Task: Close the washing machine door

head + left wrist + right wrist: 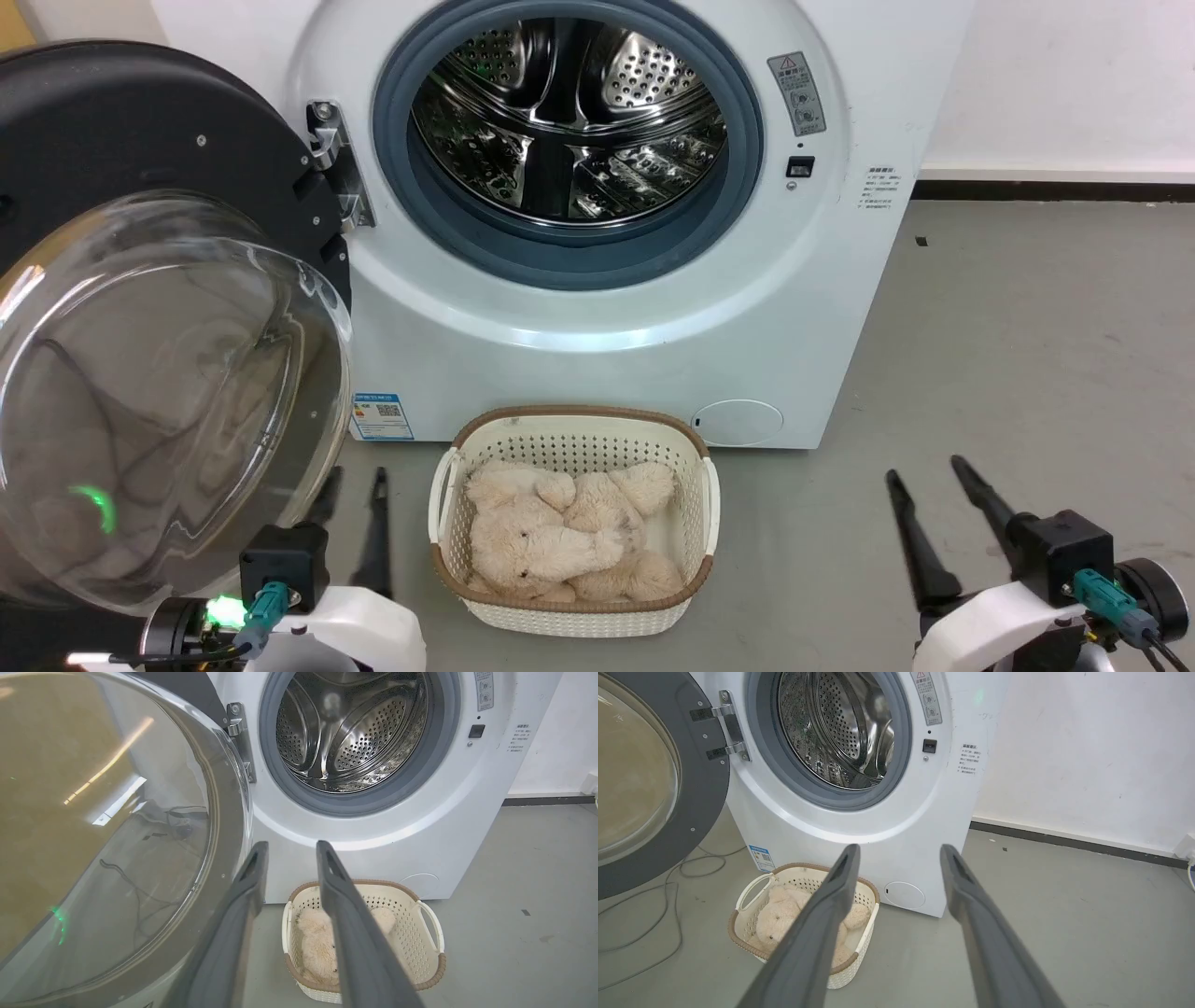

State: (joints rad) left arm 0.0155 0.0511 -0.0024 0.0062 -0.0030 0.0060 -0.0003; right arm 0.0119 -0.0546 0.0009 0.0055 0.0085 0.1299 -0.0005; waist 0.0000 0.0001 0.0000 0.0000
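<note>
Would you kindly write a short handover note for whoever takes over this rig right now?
Left gripper: open, empty, low beside the washing machine door.
Right gripper: open, empty, above the floor.
The door hangs wide open on its hinge, to the left of the washing machine; a basket with a plush toy sits before the machine.
Done: nothing. Left: swing the door shut, probably with the left gripper.

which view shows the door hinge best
The right wrist view: the hinge shows whole, both brackets joining the washing machine door. The head view shows it at an angle; in the left wrist view the glass window hides part.
</note>
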